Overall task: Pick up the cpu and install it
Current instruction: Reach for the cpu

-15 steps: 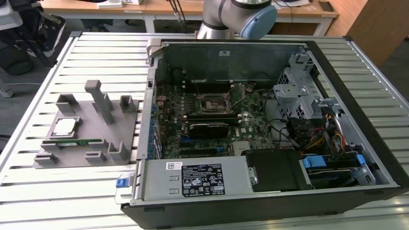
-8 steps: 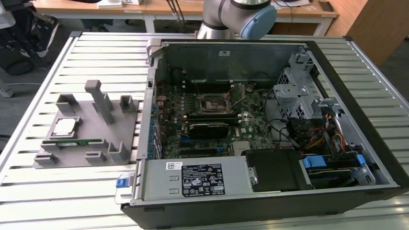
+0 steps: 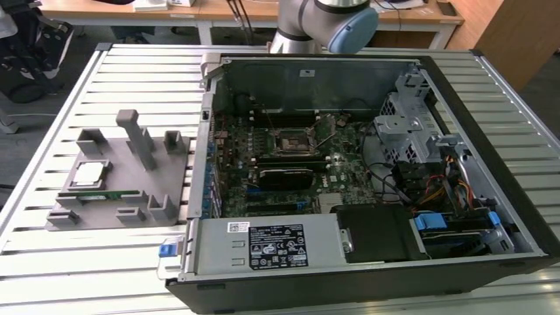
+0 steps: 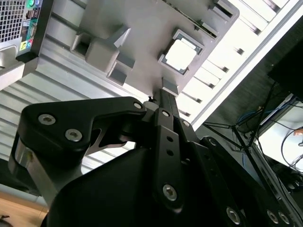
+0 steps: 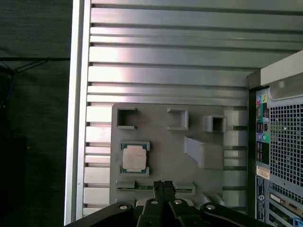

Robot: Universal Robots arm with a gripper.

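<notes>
Slatted metal counter [image 3: 131, 72], exterior view: cpu [image 3: 90, 173] lies flat in a recess of the grey holder [image 3: 162, 172], outside the open computer case [image 3: 494, 125]. Second wrist view: tool [image 4: 163, 93] closed, empty, poised over the holder near the cpu [image 4: 181, 53]. First wrist view: cpu [image 5: 134, 158] has a silvery square top and a dark blue-green rim. Likely light, stiff, delicate underneath; grip by opposite edges.

My gripper [image 5: 164, 185] is matte black with silver screw heads. The cpu [image 5: 134, 158] is silvery-white with a dark blue-green rim. Its holder [image 5: 161, 137] is plain grey. The table [image 5: 165, 61] is silver-white, ribbed in parallel slats. In the exterior view, at 3 o'clock of the holder, the computer case [image 3: 350, 296] is black and its motherboard [image 3: 348, 176] dark green.
</notes>
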